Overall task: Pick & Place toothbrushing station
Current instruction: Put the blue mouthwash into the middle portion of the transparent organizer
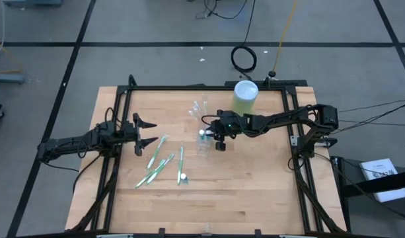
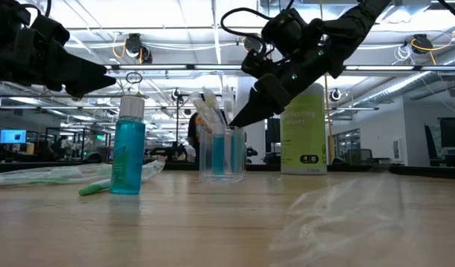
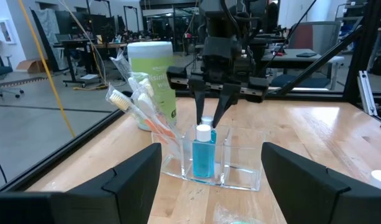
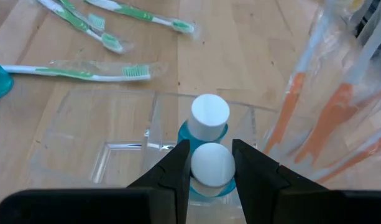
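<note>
Right gripper [image 4: 212,163] is clamped on the white cap of a small blue bottle [image 4: 209,168], holding it in the clear organizer [image 3: 210,167] mid-desk, just beside a second capped bottle [image 4: 209,116] already slotted. Left gripper [image 3: 210,180] waits nearby, fingers apart, empty. Risk: a tilted release could knock the neighbour bottle or shove the light organizer — both look easy to tip. The right wrist view shows both caps; the low view adds a third bottle [image 2: 128,147] standing loose on the desk [image 1: 255,192] among green toothbrushes [image 1: 160,165].

Clear organizer [image 3: 240,171] holds upright blue bottles [image 3: 203,155] and orange toothbrushes [image 3: 143,112]; green toothbrushes [image 1: 161,162], seemingly wrapped, lie flat nearby.
</note>
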Available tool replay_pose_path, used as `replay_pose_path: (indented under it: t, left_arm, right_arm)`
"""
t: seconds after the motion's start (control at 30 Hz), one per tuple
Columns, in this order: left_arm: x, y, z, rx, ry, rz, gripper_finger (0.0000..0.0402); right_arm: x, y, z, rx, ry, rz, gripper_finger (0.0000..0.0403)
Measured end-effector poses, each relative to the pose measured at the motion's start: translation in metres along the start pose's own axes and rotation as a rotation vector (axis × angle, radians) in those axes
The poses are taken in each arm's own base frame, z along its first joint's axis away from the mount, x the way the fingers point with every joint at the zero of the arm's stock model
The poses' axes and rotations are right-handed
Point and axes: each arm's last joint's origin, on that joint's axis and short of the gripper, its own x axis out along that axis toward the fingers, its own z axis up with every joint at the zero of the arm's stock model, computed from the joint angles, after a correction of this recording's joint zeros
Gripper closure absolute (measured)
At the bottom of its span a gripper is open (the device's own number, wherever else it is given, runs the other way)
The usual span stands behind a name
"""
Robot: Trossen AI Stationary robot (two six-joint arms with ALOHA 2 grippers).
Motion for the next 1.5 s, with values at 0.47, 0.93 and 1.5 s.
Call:
replay_pose_path:
  t: [0.47, 0.93, 1.5]
  left_arm:
    - [0.000, 0.000, 0.000, 0.000, 0.000, 0.000, 0.0117]
    - [0.000, 0.000, 0.000, 0.000, 0.000, 0.000, 0.0117]
    - [0.000, 0.000, 0.000, 0.000, 0.000, 0.000, 0.0117]
  right_arm:
    - [0.000, 0.000, -0.001, 0.000, -0.008, -0.002, 0.0289]
    - [0.000, 0.000, -0.001, 0.000, -0.009, -0.002, 0.0253]
    - [-0.058, 0.003, 0.038, 0.075, -0.163, -0.001, 0.0252]
